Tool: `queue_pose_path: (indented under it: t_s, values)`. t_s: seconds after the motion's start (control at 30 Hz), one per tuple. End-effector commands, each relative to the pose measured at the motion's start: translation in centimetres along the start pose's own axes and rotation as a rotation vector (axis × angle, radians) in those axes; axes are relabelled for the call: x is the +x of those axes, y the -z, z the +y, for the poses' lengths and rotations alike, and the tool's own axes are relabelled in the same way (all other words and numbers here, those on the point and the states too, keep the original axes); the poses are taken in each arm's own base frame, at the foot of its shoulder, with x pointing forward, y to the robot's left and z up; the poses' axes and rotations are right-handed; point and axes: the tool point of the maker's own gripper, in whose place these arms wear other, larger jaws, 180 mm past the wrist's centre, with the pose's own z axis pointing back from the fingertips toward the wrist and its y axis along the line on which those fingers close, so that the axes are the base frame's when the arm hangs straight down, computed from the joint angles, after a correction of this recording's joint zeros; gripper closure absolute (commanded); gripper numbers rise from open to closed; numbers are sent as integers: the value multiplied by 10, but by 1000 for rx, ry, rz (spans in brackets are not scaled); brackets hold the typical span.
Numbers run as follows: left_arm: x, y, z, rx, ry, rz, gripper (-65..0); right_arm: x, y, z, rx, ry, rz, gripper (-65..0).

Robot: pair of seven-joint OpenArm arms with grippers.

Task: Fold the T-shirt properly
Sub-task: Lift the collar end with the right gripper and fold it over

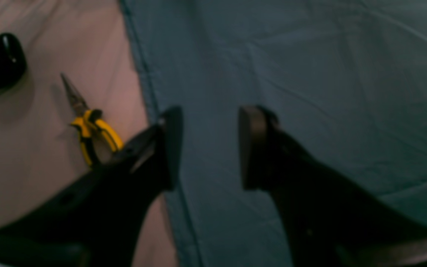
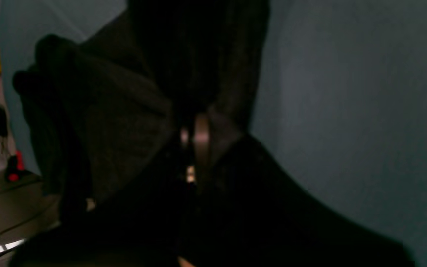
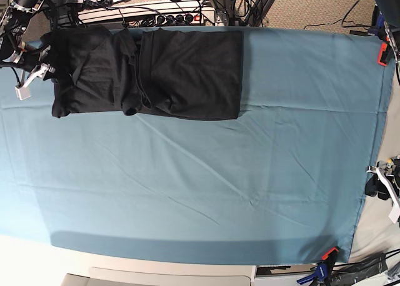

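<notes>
The black T-shirt (image 3: 147, 73) lies folded over at the far left of the teal table cloth (image 3: 206, 180), its plain side up. My right gripper (image 2: 193, 142) sits at the shirt's left edge (image 3: 49, 66). Its fingers are pressed almost together, with dark T-shirt cloth (image 2: 117, 122) bunched between and around them. My left gripper (image 1: 210, 148) hangs open over bare teal cloth near the cloth's edge, with nothing between its fingers (image 1: 172, 148). In the base view the left arm (image 3: 378, 185) is at the table's right edge, far from the shirt.
Yellow-handled pliers (image 1: 91, 129) and a black rounded object (image 1: 2, 61) lie on the bare table beside the cloth edge. Red clamps (image 3: 382, 54) (image 3: 328, 255) hold the cloth's right corners. Cables and a power strip (image 3: 150, 11) run along the far edge.
</notes>
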Motion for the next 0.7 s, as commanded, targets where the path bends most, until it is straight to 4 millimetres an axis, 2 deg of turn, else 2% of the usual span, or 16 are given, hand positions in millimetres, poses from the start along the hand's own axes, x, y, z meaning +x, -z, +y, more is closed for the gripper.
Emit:
queue_pose_path:
  t_s: [0.0,0.13,0.23,0.3,0.4,0.5,0.67]
  values:
    - [15,-12,11,31,-3,-41,-258,19,-8,5,16,-33,-45,0]
    - [-8,-10,9,15,-45,12,-258,41,-13,35,153,-42,-154,0]
    - [-25,-9,5,-5,-54,53,-258,53,-17,57,176,-152,-180,0]
    - [-33,-10,7,-2,-54,74,-258,59,-20,80,191,-243,-196,0]
    - [-32,-17,17,23,-51,75,-258,63,-25,125,220,-405,-224,0]
    - [-22,-35,38,77,-49,40,-258,50,-29,165,223,-556,-226,0]
    - [3,-84,87,209,-48,-31,-258,6,-24,188,139,-658,-171,0]
